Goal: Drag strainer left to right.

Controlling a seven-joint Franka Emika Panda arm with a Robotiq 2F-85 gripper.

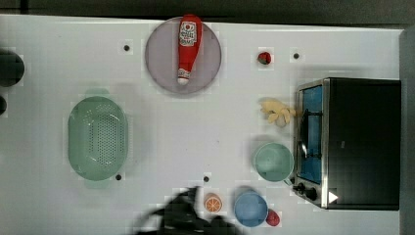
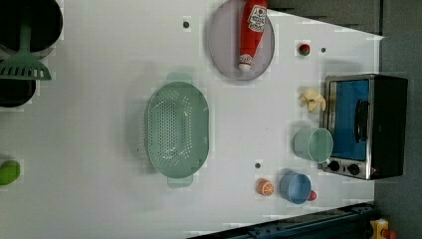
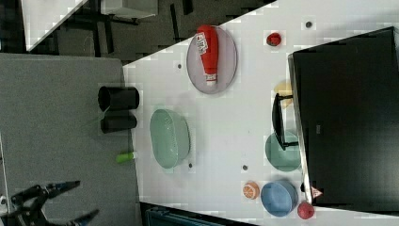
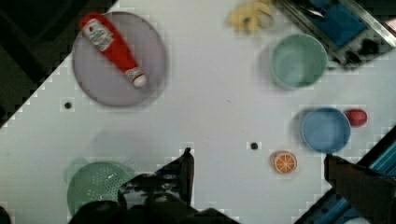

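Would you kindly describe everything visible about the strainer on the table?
The strainer is a large oval colander of pale mint-green plastic, its basin dotted with small holes and a small handle tab at each end. It sits upright and empty on the white table, toward the top view's left, apart from the plate with the ketchup bottle. Nothing touches it but the table.

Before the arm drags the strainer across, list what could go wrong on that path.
1. In the top view the strainer must travel toward the top view's right, where the mint-green bowl and toaster oven stand; overshooting could knock them.
2. The ketchup bottle lies loose on the grey plate; a path drifting that way could roll it.
3. The open gripper hangs away from the strainer; a shallow hook on its rim may slip.
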